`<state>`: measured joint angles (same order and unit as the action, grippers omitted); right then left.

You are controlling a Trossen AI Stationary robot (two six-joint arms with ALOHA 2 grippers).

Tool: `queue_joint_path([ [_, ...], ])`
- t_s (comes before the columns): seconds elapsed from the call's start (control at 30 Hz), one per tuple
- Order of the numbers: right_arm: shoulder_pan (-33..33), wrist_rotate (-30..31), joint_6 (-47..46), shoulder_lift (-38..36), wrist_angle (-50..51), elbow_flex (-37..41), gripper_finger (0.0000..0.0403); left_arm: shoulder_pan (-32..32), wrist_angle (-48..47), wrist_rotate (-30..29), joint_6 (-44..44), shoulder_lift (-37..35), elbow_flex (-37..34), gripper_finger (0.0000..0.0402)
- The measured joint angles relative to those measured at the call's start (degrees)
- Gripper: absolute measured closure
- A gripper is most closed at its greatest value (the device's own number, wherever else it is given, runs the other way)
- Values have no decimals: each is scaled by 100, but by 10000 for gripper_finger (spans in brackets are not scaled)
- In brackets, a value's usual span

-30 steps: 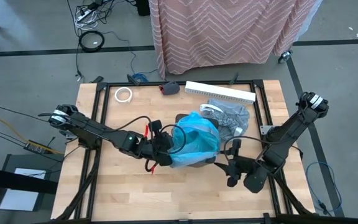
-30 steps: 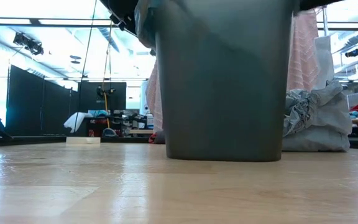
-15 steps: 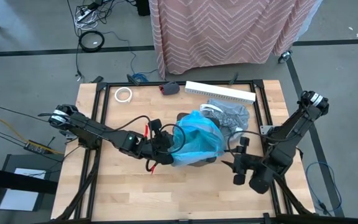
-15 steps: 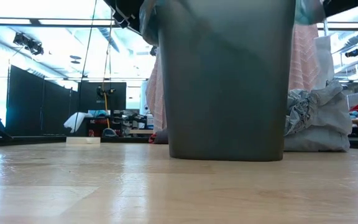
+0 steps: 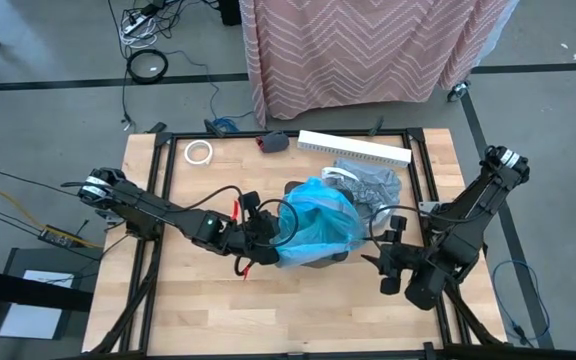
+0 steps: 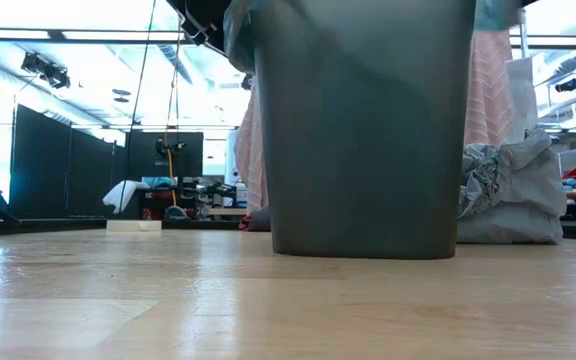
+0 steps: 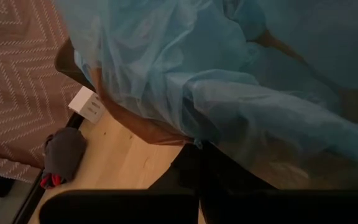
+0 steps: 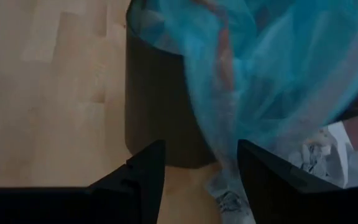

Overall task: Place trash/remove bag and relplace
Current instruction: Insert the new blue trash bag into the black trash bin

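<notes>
A dark bin (image 6: 363, 130) stands mid-table with a bright blue plastic bag (image 5: 318, 222) draped over its mouth. My left gripper (image 5: 265, 242) is at the bin's left rim, shut on the blue film. My right gripper (image 5: 388, 266) hovers open off the bin's near right side, blue film between its fingers (image 8: 145, 177). The blue film (image 8: 272, 68) also hangs beyond them. The grey bag (image 5: 370, 186) lies crumpled on the table behind and to the right of the bin, also in the low view (image 6: 508, 195). No trash shows plainly. My left gripper is shut on the blue bag's edge (image 7: 194, 142) where it hangs over the bin's left rim, coming slanting down from the table's left. The fingertips sit in shadow, so layers cannot be told. The film runs in folds from there across the bin's mouth.
A white tape roll (image 5: 199, 152) lies at the far left. A dark lump with a red bit (image 5: 275, 142) and a long white box (image 5: 353, 148) lie along the far edge. Bare wood (image 5: 298, 310) lies along the near side. A pink patterned cloth (image 5: 368, 50) hangs beyond the table.
My right gripper has drawn back from the bin toward the table's right edge, risen a little, and rolled at the wrist. My left gripper has kept its place at the bin's left rim.
</notes>
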<state>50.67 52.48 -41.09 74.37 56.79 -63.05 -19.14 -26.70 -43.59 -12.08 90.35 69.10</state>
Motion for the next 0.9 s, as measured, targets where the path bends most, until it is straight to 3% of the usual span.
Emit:
queue_joint_path([
  [0.23,184,-216,-241,0,212,-226,218,0,-2,2,2,0,0,396],
  [0.4,285,154,-186,-2,228,-509,218,0,2,2,2,0,0,396],
  [0.6,-22,232,259,54,54,-542,218,0,2,3,2,0,0,396],
  [0.9,-409,30,1639,90,-1022,-542,218,0,0,4,2,-2,0,396],
])
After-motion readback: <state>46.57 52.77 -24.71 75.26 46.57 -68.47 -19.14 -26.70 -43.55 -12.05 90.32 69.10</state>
